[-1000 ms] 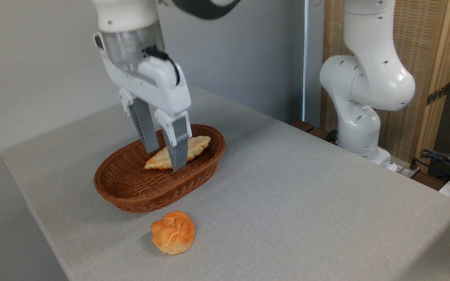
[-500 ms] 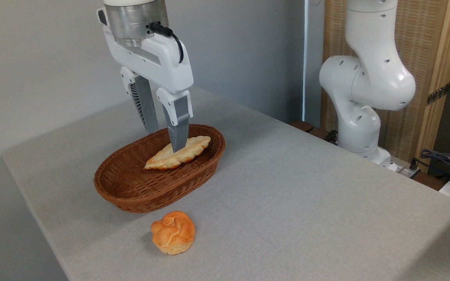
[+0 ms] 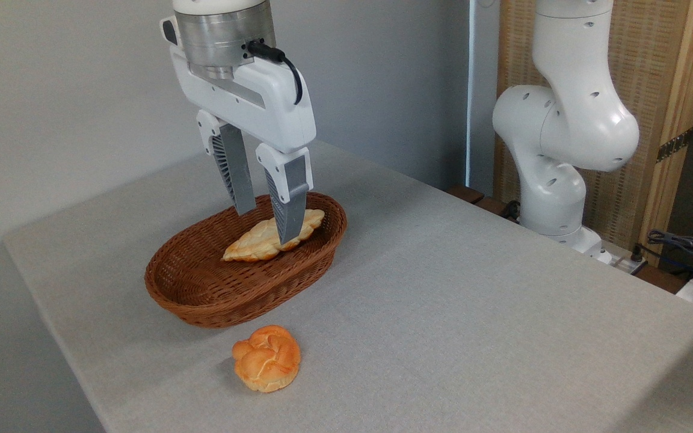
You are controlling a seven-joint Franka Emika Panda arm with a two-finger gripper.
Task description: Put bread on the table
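Note:
The bread [image 3: 266, 358], a small round orange-golden knotted bun, lies on the grey table [image 3: 443, 288] just in front of the wicker basket. My gripper [image 3: 267, 227] hangs open high above the bun, in front of the basket, with nothing between its grey fingers [image 3: 288, 207]. One fingertip stands in front of the pale loaf in the picture.
A brown oval wicker basket [image 3: 202, 300] holds a longer, paler braided loaf [image 3: 262, 240]. The arm's white base [image 3: 557, 168] stands at the table's far right edge, with cables [image 3: 689, 246] beyond it. A wall runs behind the table.
The open gripper has risen and shifted a little to the right. The bun and the loaf have not moved.

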